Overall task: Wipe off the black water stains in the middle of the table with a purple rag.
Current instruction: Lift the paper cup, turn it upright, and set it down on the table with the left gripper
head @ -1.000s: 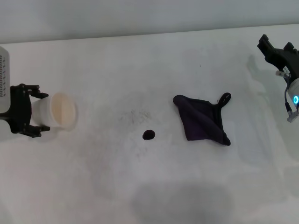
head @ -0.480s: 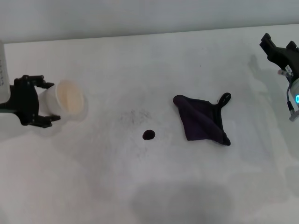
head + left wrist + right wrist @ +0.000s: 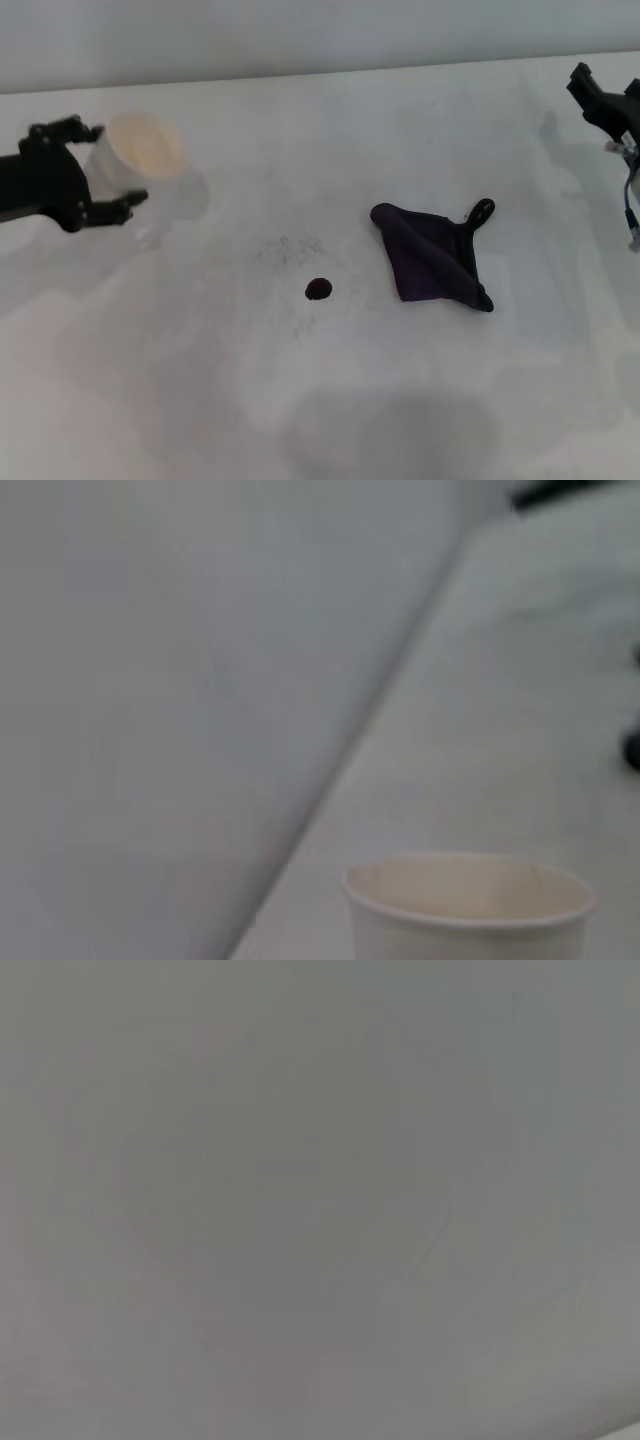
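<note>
A: Currently, where do your hands stand?
B: Your left hand [image 3: 100, 175] is clamped on a tilted paper cup [image 3: 135, 157] at the table's [image 3: 300, 420] far left. Your right hand [image 3: 610, 100] sits at the far right edge; its fingers are open.
A: The task items?
B: The purple rag [image 3: 432, 257] lies just right of the black water stains [image 3: 319, 289], apart from them.
</note>
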`<state>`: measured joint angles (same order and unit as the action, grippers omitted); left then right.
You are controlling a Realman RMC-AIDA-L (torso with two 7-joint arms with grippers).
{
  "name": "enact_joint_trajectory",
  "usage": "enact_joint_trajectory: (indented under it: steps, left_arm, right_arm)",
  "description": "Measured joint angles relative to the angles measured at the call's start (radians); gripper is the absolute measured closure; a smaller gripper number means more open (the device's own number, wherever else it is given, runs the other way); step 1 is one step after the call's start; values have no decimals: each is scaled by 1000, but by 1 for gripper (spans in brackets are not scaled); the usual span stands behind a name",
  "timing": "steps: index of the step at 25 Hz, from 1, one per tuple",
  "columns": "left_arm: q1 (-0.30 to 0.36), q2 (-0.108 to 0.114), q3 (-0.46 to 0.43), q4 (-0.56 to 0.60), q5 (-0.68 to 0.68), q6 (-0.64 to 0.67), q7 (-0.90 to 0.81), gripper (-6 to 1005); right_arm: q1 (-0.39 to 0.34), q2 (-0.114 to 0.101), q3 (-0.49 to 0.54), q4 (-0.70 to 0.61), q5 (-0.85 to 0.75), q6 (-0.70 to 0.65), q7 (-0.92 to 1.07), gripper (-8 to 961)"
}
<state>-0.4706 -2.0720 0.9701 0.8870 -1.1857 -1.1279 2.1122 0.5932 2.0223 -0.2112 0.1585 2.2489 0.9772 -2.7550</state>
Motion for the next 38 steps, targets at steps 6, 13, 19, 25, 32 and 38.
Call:
enact_joint_trajectory:
  steps: [6, 13, 19, 25, 32, 38]
  left_arm:
    - [27, -3, 0, -221, -317, 65, 168, 152]
    - [0, -8, 6, -540, -730, 56, 451, 152]
    - [-23, -14, 7, -733, -1021, 53, 574, 152]
    - [-44, -20, 5, -824, -1089, 67, 578, 152]
    - [-65, -24, 7, -873, -1092, 102, 582, 151]
    - [-54, -27, 9, -878, -1091, 138, 584, 151]
  right_arm:
    - [6, 0, 3, -36, 0, -1, 0, 83]
    - [19, -1, 0, -69, 0, -6, 0, 82]
    - [22, -2, 2, -93, 0, -9, 0, 82]
    - [36, -4, -4, -107, 0, -12, 0, 83]
    - [51, -4, -6, -122, 0, -40, 0, 83]
    - [46, -4, -6, -126, 0, -46, 0, 83]
